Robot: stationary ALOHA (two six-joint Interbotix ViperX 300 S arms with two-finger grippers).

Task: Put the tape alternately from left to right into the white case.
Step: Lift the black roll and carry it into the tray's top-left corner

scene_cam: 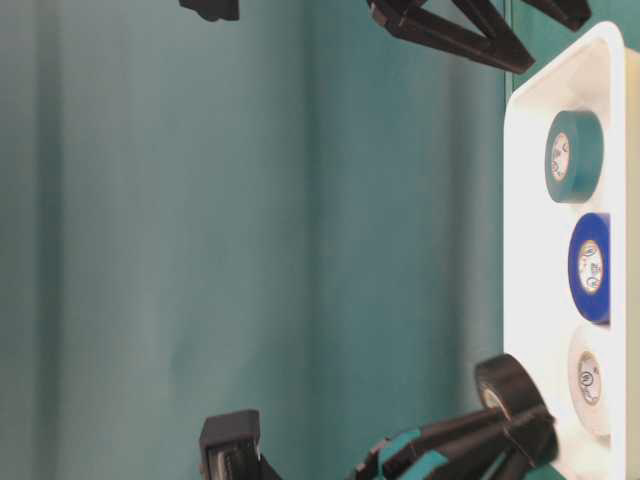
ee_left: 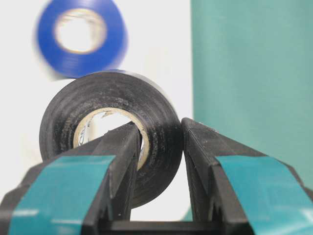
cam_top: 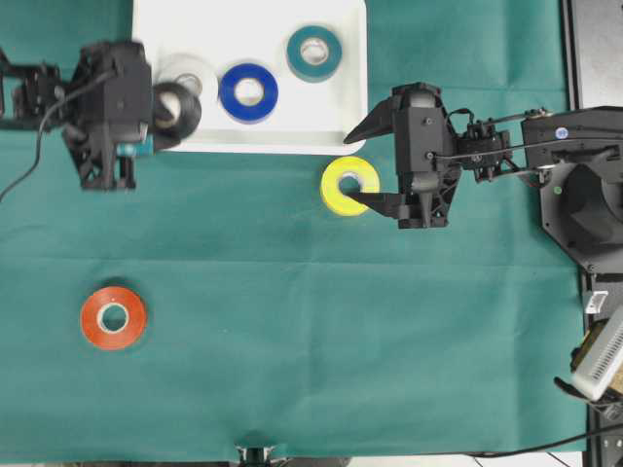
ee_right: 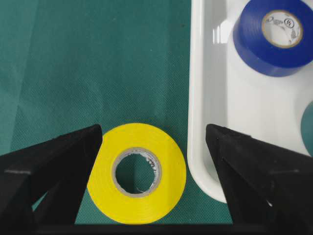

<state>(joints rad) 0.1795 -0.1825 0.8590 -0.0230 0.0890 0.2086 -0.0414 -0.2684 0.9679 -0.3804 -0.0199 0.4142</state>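
While I hold both arms near the tray, the readings are:
Left gripper (ee_left: 159, 161): clamped on the black roll (ee_left: 110, 127), one finger through its core, one outside the wall.
Black roll position: at the white case's (cam_top: 282, 136) left front edge, beside the white roll (cam_top: 190, 70).
Right gripper (ee_right: 154, 171): jaws wide, empty, straddling the yellow roll (ee_right: 139, 171).
Yellow roll: flat on the cloth, just outside the case's corner.
Red roll (cam_top: 113, 317): well apart, nearer my left arm.
Judgement: the black roll drops first.
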